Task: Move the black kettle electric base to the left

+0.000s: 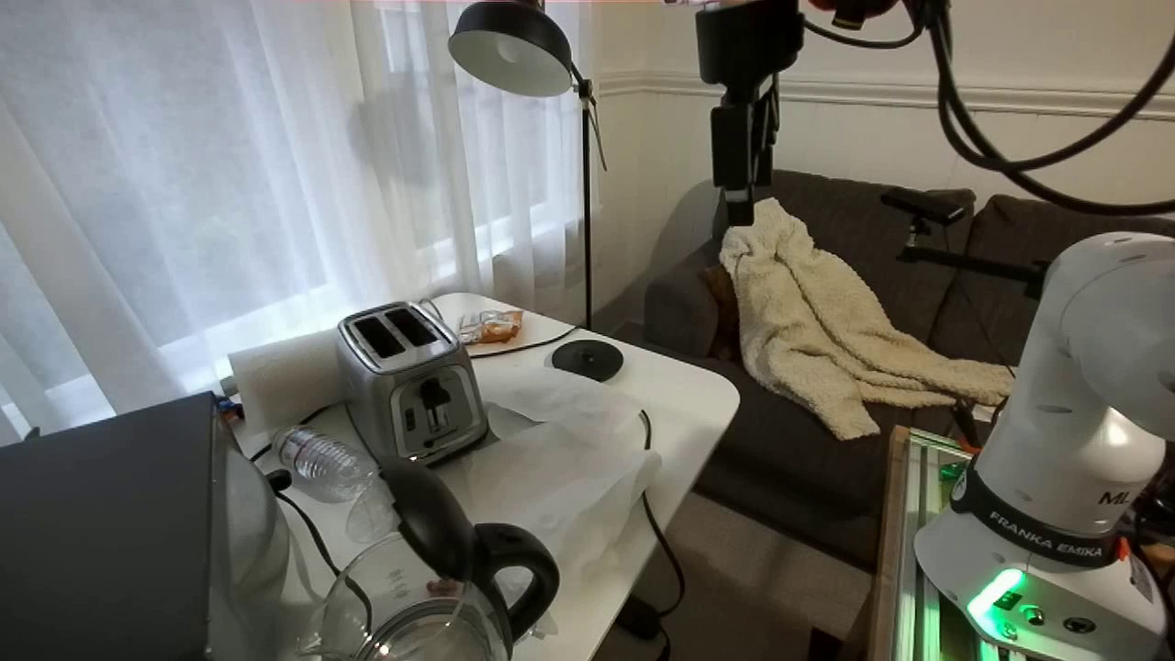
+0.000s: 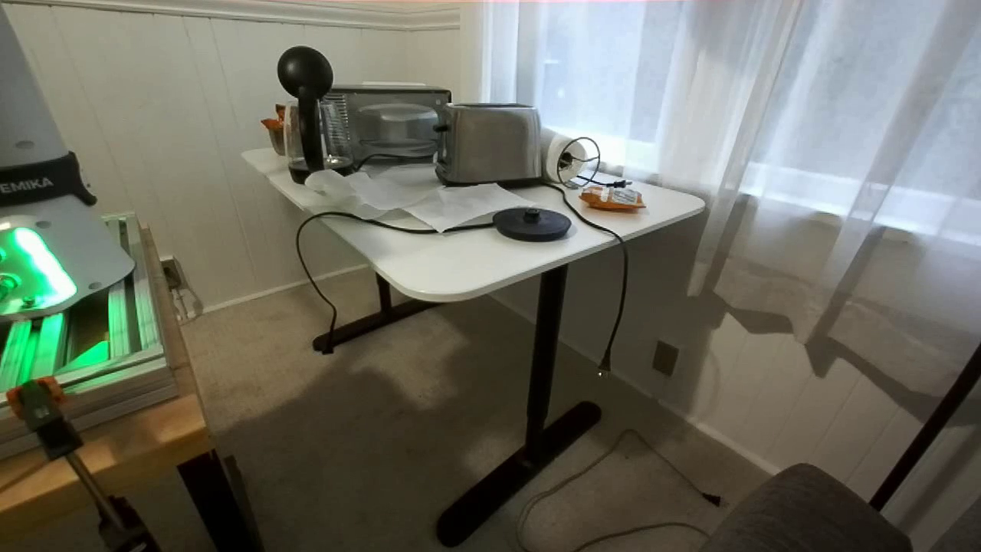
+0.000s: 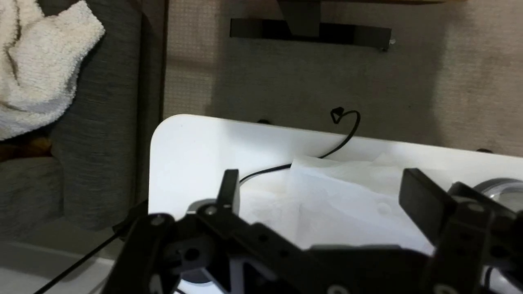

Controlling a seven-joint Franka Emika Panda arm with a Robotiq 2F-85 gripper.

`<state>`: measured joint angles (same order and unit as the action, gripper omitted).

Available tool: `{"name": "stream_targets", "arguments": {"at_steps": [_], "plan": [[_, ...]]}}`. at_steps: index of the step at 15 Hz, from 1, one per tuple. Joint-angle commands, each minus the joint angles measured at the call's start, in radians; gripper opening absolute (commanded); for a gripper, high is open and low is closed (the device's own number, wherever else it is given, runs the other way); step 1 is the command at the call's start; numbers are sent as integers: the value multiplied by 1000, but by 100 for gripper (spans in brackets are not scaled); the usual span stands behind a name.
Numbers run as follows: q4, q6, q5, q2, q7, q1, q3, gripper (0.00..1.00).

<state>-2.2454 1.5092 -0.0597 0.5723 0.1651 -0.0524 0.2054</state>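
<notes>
The black kettle electric base (image 1: 587, 360) (image 2: 531, 228), a flat round disc, lies on the white table (image 2: 429, 268) near its end, beside the paper sheets. Its thin black cord (image 2: 368, 221) (image 3: 265, 169) runs past the sheets and over the table's long edge. In an exterior view my gripper (image 1: 744, 207) hangs high in the air, pointing down, well above the tabletop. The wrist view shows my gripper (image 3: 320, 179) with its fingers wide apart and nothing held between them. There, the base is mostly hidden behind the finger on that picture's left side.
White paper sheets (image 1: 551, 459) spread over the table's middle. A silver toaster (image 1: 413, 386), a glass kettle (image 1: 431, 588), a plastic bottle (image 1: 321, 459) and an orange packet (image 2: 613, 199) stand or lie around them. A floor lamp (image 1: 514, 46) rises behind the table; a sofa (image 1: 789, 477) stands beyond.
</notes>
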Motion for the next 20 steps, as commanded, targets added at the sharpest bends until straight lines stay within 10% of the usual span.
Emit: {"name": "stream_targets", "arguments": {"at_steps": [1,15,20], "plan": [[0,106,-5,-58,60,39,-67,100],[-215,788,-105,-355,152,213,-241,100],[-213,821,-83,-409,132,206,-271,100]]}}
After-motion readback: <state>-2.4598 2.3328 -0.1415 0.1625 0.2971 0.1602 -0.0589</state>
